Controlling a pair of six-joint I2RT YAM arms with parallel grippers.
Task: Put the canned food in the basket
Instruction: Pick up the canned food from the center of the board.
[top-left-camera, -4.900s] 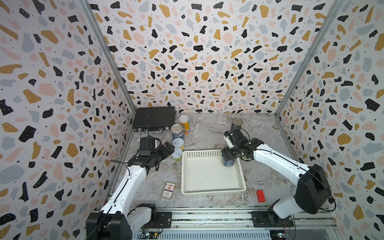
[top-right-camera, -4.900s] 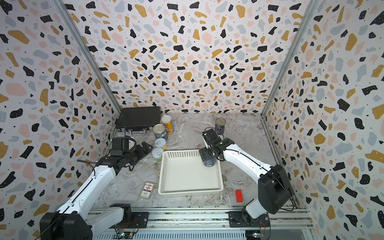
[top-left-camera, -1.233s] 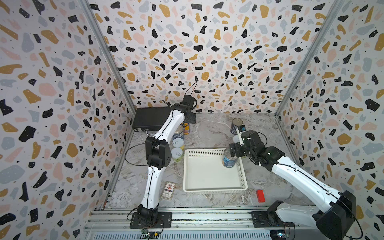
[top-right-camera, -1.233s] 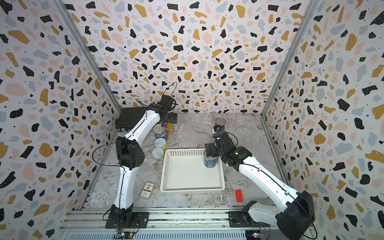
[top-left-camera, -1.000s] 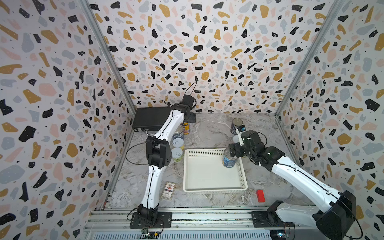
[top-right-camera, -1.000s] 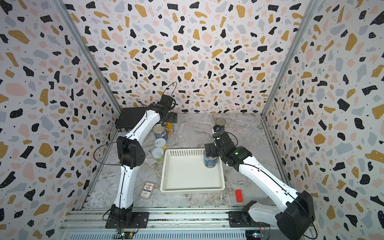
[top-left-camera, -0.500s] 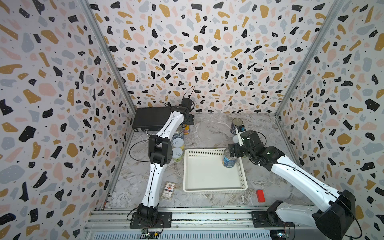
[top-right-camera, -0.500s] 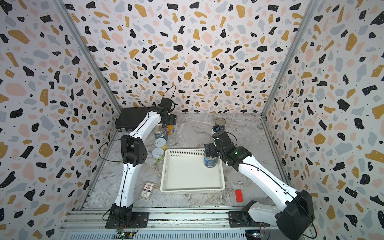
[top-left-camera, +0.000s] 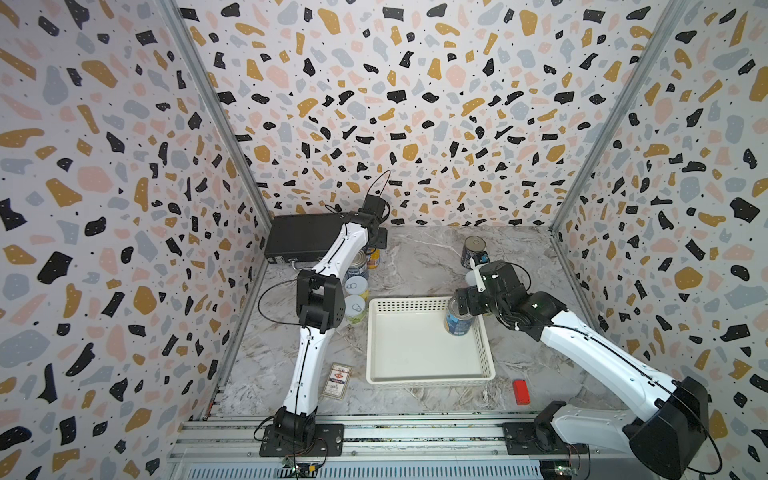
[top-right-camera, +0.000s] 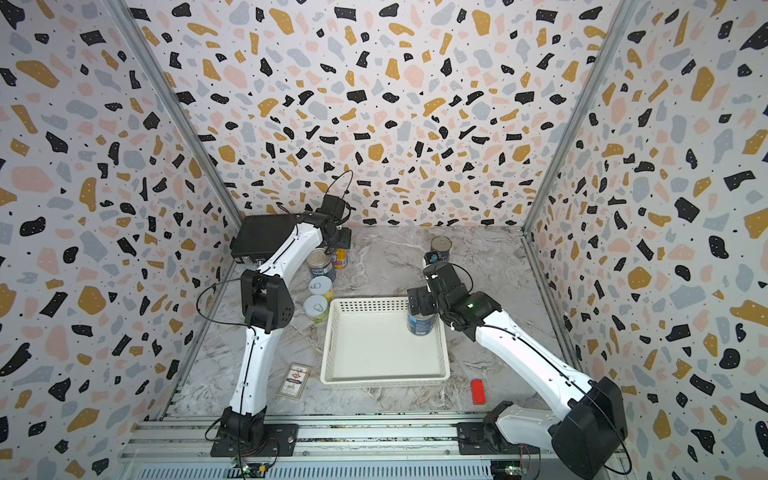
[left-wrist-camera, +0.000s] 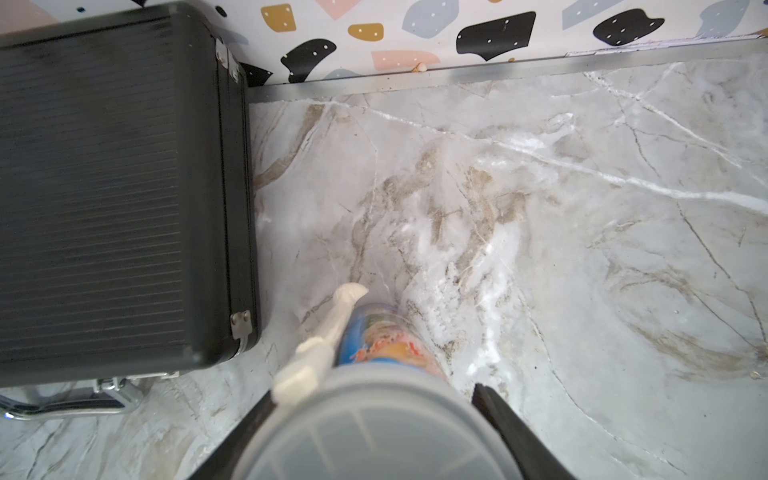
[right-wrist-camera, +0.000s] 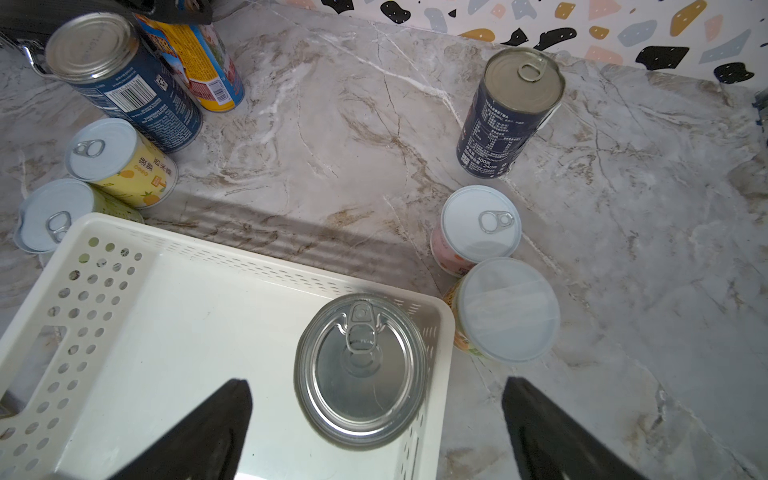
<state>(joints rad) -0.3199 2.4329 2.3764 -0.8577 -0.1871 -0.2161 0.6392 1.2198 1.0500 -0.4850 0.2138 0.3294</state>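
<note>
1 of 8 in. blue-labelled tin (top-left-camera: 458, 323) stands upright inside the basket (top-left-camera: 415, 380), in the corner directly under the right gripper (top-left-camera: 462, 305), close to the perforated wall. In the right wrist view, that gripper's fingers (right-wrist-camera: 199, 432) are spread wide, one on each side of the tin's metal top, with no contact.

left gripper (top-right-camera: 343, 243) is stretched far out and clamped on the yellow-and-blue can (left-wrist-camera: 382, 345). In the left wrist view the can's pale lid fills the gap between the jaws. The can is still on the marble table (left-wrist-camera: 540, 208).

Outside the basket, near the left gripper:
- tall blue tin (top-right-camera: 321, 264) is right beside the held can, on the arm-base side
- yellow can (top-right-camera: 321, 286) is next in line behind it
- green can (top-right-camera: 316, 309) is last in the row, right at the basket's outer corner

Outside the basket, near the right gripper:
- pale-lidded can (right-wrist-camera: 507, 309) is just beside the gripper, against the outside of the basket wall
- pink can (right-wrist-camera: 478, 228) is just beyond that one
- dark blue tin (top-left-camera: 473, 249) is further beyond and stands alone

All are upright.

Non-task items: black briefcase (left-wrist-camera: 112, 187) lies just beside the left gripper, on its left. card box (top-left-camera: 337, 380) and red block (top-left-camera: 520, 391) are well behind both grippers, toward the arm bases. The box is on the left arm's side and the block on the right arm's side.
</note>
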